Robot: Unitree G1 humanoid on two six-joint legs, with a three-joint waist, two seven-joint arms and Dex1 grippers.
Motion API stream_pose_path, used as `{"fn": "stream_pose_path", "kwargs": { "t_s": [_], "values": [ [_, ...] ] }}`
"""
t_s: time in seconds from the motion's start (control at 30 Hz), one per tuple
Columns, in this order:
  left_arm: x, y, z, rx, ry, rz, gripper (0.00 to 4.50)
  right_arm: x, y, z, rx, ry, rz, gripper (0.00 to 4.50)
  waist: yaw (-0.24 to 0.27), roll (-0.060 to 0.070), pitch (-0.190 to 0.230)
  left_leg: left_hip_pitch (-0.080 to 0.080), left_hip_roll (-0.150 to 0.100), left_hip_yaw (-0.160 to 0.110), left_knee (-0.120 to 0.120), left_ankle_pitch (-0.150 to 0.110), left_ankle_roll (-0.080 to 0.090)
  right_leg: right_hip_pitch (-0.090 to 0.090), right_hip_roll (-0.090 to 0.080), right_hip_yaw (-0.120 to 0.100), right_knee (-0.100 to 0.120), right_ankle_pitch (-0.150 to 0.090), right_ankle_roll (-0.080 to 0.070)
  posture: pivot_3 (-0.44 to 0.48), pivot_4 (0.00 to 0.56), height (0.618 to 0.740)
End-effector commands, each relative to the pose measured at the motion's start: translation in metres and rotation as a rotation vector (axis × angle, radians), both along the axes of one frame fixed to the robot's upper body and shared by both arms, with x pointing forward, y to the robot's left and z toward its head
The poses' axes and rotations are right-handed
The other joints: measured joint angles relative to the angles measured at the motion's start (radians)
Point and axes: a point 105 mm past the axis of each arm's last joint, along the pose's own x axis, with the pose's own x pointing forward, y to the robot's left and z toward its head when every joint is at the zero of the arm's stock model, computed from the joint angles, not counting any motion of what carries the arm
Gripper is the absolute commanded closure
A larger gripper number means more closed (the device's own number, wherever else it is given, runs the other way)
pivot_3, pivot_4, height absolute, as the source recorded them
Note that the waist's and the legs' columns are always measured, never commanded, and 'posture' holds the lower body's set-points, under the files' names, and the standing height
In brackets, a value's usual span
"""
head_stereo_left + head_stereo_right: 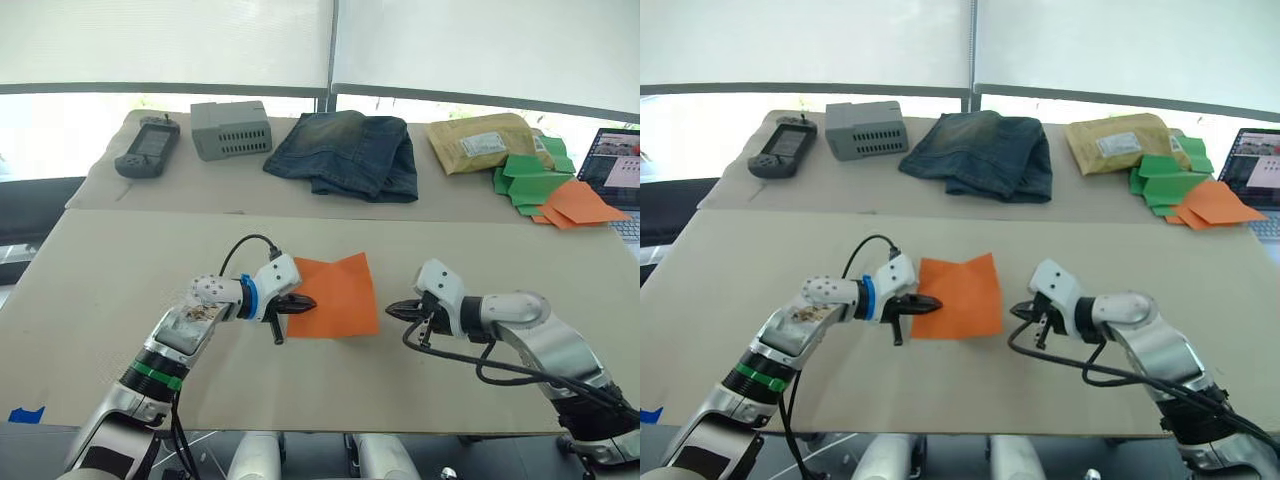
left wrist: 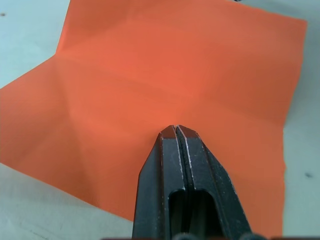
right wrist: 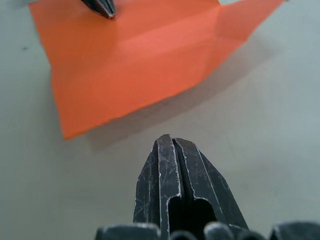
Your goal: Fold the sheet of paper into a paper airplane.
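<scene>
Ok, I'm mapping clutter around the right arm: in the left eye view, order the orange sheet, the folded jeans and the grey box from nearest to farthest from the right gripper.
From the right gripper:
1. Sheet of paper, just to its left on the near table.
2. Folded jeans, centre of the far table.
3. Grey box, far table, further left.

We see matt, creased orange sheet of paper (image 1: 335, 296); scuffed black plastic fingers (image 3: 176, 185); denim cloth jeans (image 1: 346, 152) at 12 o'clock; table (image 1: 120, 280) matt beige.
</scene>
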Motion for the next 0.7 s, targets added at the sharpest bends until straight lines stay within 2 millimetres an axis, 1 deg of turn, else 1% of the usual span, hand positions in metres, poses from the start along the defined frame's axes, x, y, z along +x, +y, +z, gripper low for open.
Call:
{"fn": "stream_pose_path", "kwargs": {
  "t_s": [0.03,0.17,0.27,0.47,0.57,0.7],
  "values": [
    [-0.002,0.0,0.006,-0.015,-0.024,0.014,4.5,0.002,0.012,0.005,0.051,-0.018,0.073,4.49,-0.002,0.0,0.0,0.0,0.0,0.0,0.0,0.0,0.0,0.0,0.0,0.0,0.0,0.0,0.0,0.0,0.15,0.728],
    [-0.003,0.0,0.004,-0.016,-0.018,0.026,4.5,0.002,0.023,0.003,0.115,-0.002,0.112,4.49,-0.002,0.0,0.0,0.0,0.0,0.0,0.0,0.0,0.0,0.0,0.0,0.0,0.0,0.0,0.0,0.0,0.15,0.728],
    [-0.004,0.0,0.004,-0.016,-0.018,0.032,4.5,0.004,0.032,0.003,0.13,-0.023,0.144,4.49,-0.002,0.0,0.0,0.0,0.0,0.0,0.0,0.0,0.0,0.0,0.0,0.0,0.0,0.0,0.0,0.0,0.15,0.728],
    [-0.003,0.002,0.003,-0.018,-0.013,0.06,4.5,0.006,0.057,0.018,0.231,-0.053,0.204,4.49,-0.002,0.0,0.0,0.0,0.0,0.0,0.0,0.0,0.0,0.0,0.0,0.0,0.001,0.0,0.0,0.0,0.15,0.728],
    [-0.005,0.002,0.001,-0.025,-0.006,0.073,4.5,0.01,0.071,0.016,0.249,-0.048,0.221,4.49,-0.003,0.001,0.0,0.0,0.0,-0.001,0.0,0.0,0.0,0.0,0.0,0.0,0.001,0.003,-0.004,0.0,0.15,0.728],
    [-0.005,0.001,0.001,-0.031,-0.007,0.095,4.5,0.015,0.085,0.006,0.248,-0.03,0.236,4.49,-0.004,0.001,0.0,0.0,0.0,-0.001,0.0,0.0,0.0,0.0,0.0,0.0,0.001,0.003,-0.005,0.0,0.15,0.728]
  ]
}}
